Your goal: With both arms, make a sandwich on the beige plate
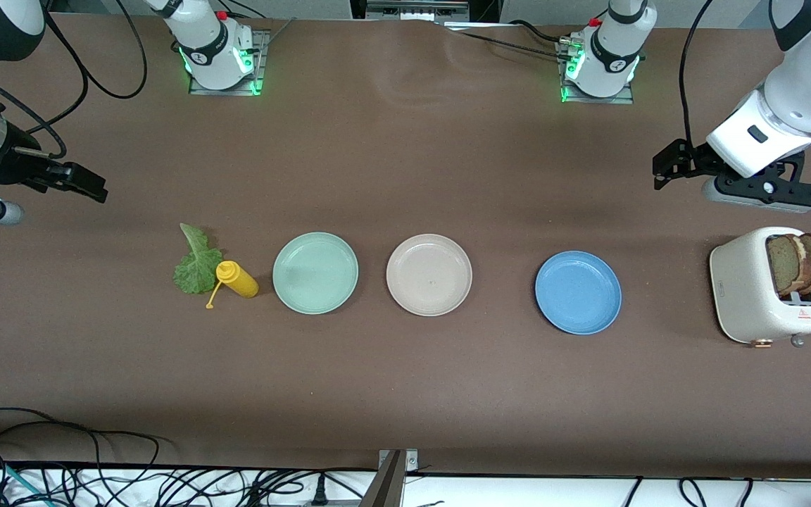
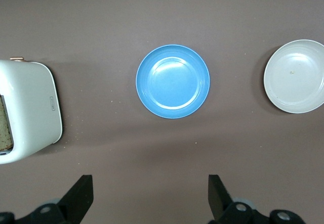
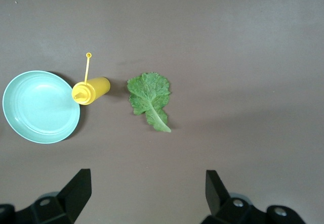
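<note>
Sandwich not begun: bread [image 1: 800,262] sits in the toaster [image 1: 768,292], lettuce [image 1: 196,264] lies away from the bare beige plate [image 1: 429,274], so both grippers, left [image 2: 149,193] and right [image 3: 147,191], jaws wide and empty, must first fetch a slice.

Beige plate [image 1: 429,274] unobstructed, clear gaps to neighbouring plates; bottle [image 1: 237,279] lies beside lettuce [image 1: 197,262]; bread [image 1: 798,263] upright in toaster [image 1: 750,296], open above.
</note>
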Motion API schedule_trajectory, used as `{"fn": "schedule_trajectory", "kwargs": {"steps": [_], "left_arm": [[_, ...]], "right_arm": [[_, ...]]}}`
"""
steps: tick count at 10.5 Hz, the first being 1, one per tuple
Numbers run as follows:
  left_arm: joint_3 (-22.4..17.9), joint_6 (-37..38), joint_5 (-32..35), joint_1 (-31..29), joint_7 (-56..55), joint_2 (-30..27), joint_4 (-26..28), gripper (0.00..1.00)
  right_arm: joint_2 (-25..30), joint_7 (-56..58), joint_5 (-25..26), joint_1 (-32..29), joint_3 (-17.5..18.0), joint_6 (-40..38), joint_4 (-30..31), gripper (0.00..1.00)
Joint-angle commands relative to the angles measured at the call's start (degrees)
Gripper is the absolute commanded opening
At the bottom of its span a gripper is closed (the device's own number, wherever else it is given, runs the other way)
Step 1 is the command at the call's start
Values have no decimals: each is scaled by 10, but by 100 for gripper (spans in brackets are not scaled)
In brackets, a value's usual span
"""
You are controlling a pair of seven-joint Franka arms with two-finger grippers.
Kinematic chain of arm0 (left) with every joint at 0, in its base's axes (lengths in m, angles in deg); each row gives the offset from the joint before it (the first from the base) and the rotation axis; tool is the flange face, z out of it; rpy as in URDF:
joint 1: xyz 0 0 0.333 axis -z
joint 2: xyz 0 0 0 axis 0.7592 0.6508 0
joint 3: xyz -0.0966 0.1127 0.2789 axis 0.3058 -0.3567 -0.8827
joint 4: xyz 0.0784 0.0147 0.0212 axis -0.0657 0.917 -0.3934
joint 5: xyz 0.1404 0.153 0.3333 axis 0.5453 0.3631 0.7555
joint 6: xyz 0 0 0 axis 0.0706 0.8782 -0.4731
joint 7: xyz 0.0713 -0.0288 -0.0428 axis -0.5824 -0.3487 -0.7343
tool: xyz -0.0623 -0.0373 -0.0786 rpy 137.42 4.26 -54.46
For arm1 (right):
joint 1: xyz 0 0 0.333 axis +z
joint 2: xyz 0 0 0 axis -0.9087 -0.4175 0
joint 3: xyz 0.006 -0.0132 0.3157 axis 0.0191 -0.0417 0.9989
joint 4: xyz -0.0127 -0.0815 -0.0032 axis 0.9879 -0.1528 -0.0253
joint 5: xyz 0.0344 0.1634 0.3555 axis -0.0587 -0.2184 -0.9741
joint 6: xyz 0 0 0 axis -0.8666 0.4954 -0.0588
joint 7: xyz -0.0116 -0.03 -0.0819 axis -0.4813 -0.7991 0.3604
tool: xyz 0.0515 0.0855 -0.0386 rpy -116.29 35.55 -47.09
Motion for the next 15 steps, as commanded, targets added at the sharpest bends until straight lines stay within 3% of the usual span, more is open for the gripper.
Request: {"fn": "schedule_trajectory", "kwargs": {"steps": [1, 15], "left_arm": [[0, 5, -12, 0, 2, 6, -13, 100], [1, 5, -9, 1, 2, 7, -14, 100]], "right_arm": [[-5, 2, -4, 2, -1, -2, -7, 100], [-21, 2, -9, 1, -1, 6, -9, 100]]}}
